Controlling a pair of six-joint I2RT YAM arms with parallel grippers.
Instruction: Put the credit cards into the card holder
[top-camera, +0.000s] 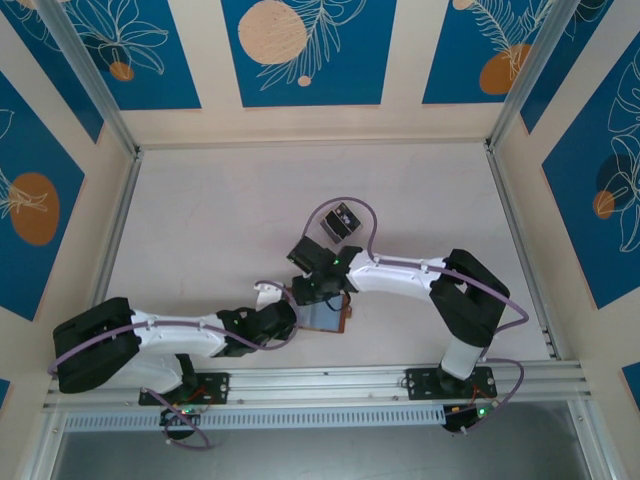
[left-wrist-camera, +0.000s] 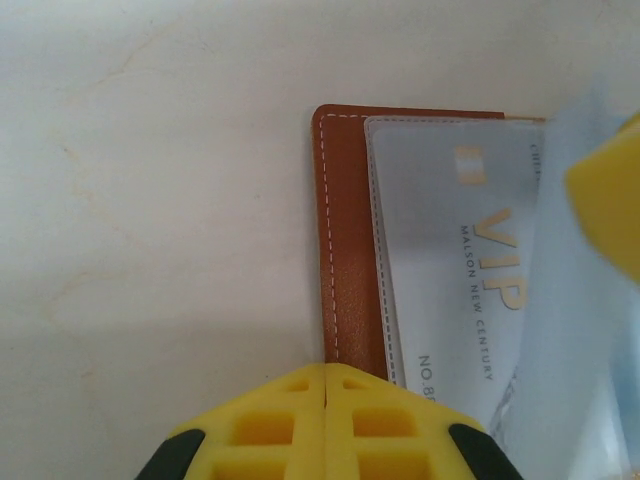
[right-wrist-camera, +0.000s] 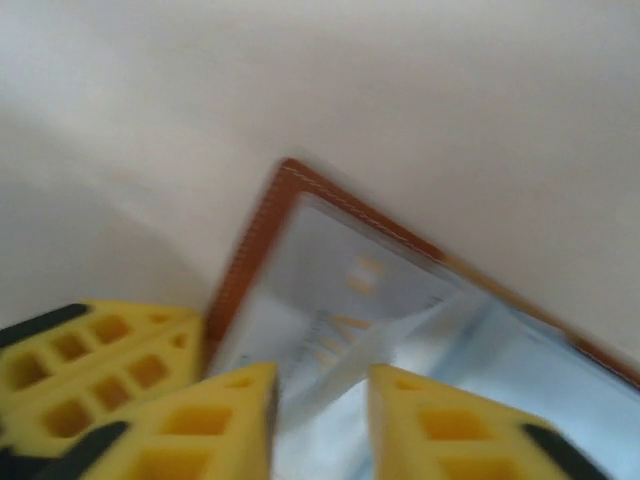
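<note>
- The small brown leather folding wallet (top-camera: 335, 318) lies open on the white table (top-camera: 220, 220), toward 6 o'clock from the table's middle, between the two tools
- A thin rectangular plastic card (left-wrist-camera: 460, 260) with gold VIP lettering sits inside the wallet's pale grey-blue pocket (left-wrist-camera: 385, 200), seen through its frosted face
- The left gripper (left-wrist-camera: 325, 400) is at the wallet's 9 o'clock, clenched with its yellow fingers pressed flat together, tips at the brown edge
- The right gripper (right-wrist-camera: 320, 410) is at the wallet's 11 o'clock, yellow jaws parted over the pocket, nothing clearly pinched between them
</note>
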